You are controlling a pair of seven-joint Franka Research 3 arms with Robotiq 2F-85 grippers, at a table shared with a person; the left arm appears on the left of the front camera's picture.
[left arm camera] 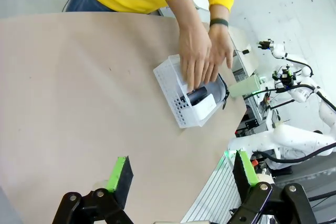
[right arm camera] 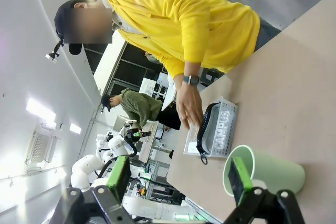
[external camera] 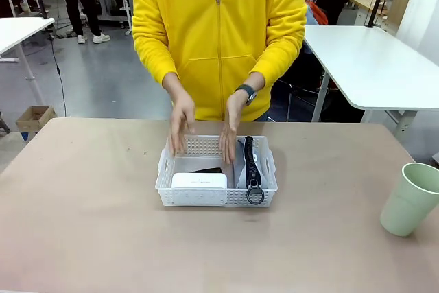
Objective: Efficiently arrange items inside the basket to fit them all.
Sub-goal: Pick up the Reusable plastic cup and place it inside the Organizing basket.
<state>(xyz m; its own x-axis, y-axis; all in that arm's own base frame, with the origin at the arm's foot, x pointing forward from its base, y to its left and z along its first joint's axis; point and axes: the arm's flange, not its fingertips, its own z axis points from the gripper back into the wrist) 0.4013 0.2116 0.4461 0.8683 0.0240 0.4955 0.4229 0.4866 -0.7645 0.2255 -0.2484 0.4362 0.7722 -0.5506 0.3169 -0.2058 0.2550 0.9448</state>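
Observation:
The white lattice basket (external camera: pixel 167 173) sits mid-table in the front view, and appears too in the left wrist view (left arm camera: pixel 170 85) and the right wrist view (right arm camera: pixel 227 124). Inside it lie a flat white box (external camera: pixel 199 180), a small dark object (external camera: pixel 207 169) behind the box, and the grey zip pouch (external camera: pixel 248 164) on edge along the right side. Both of the person's hands (external camera: pixel 206 127) reach into the basket. A pale green cup (external camera: pixel 411 198) stands upright at the table's right edge. My left gripper (left arm camera: pixel 181 174) and right gripper (right arm camera: pixel 178 177) are open and hold nothing, far from the basket.
The person in a yellow zip jacket (external camera: pixel 218 32) stands at the far side of the brown table (external camera: pixel 82 224). White tables (external camera: pixel 374 60) and other people show behind. A cardboard box (external camera: pixel 34 118) sits on the floor at the left.

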